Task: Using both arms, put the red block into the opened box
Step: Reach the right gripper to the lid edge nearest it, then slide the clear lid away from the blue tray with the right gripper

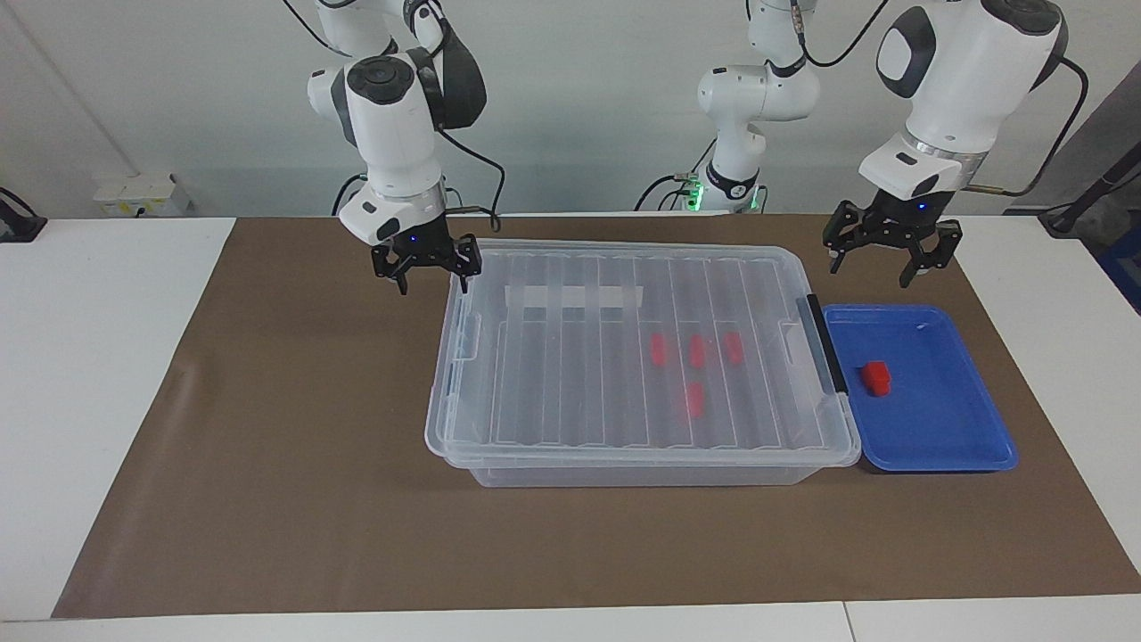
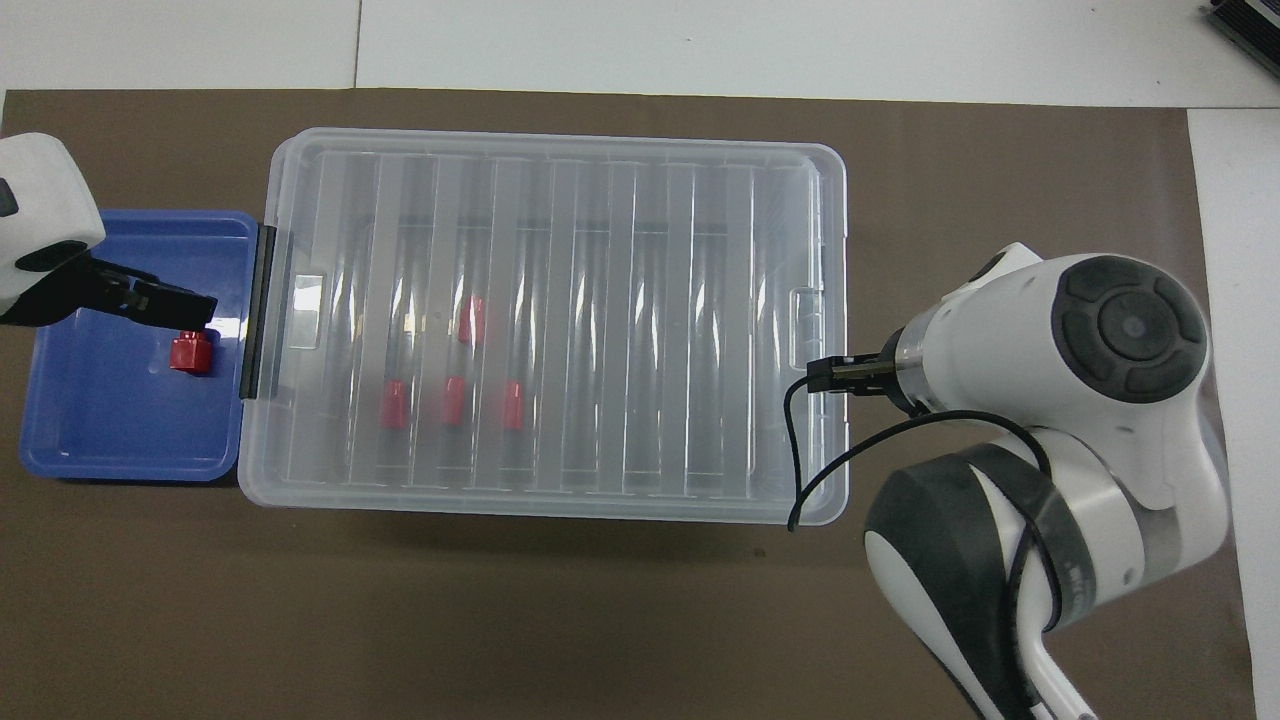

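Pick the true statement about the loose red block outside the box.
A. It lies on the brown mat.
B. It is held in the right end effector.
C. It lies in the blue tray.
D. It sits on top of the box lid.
C: the red block rests on the floor of the blue tray, beside the lidded box, with no end effector touching it.
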### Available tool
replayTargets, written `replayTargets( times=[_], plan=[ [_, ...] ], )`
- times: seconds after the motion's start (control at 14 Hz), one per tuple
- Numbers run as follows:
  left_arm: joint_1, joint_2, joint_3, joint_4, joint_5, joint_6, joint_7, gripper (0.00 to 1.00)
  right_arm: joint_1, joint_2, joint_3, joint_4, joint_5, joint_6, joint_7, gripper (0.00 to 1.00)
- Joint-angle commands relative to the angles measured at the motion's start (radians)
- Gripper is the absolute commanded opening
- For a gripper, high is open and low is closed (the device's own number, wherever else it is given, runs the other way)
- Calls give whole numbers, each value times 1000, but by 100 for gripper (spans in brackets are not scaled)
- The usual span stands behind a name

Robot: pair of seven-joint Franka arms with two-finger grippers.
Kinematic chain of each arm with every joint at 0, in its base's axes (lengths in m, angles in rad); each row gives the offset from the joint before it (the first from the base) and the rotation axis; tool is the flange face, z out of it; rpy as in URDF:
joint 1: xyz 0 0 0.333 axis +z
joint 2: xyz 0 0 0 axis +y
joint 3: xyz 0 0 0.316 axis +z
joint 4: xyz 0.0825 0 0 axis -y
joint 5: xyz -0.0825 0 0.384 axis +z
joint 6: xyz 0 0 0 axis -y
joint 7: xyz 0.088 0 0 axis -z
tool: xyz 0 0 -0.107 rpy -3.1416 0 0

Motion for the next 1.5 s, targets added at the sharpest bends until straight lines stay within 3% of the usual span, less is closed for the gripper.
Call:
replayTargets(
  times=[0.0,0.71,1.42],
  plan=[
    [9,-15,-2,-8,-7,-14,9,100,-6,-2,4,-35,8,26,5,99],
    [9,-15,-3,-8,-7,-13,9,100,-19,-7,2,-70,9,24,-11,99],
    [9,-15,-3,-8,-7,-13,9,100,-147,-2,0,-76,11,23,-242,99]
  ],
)
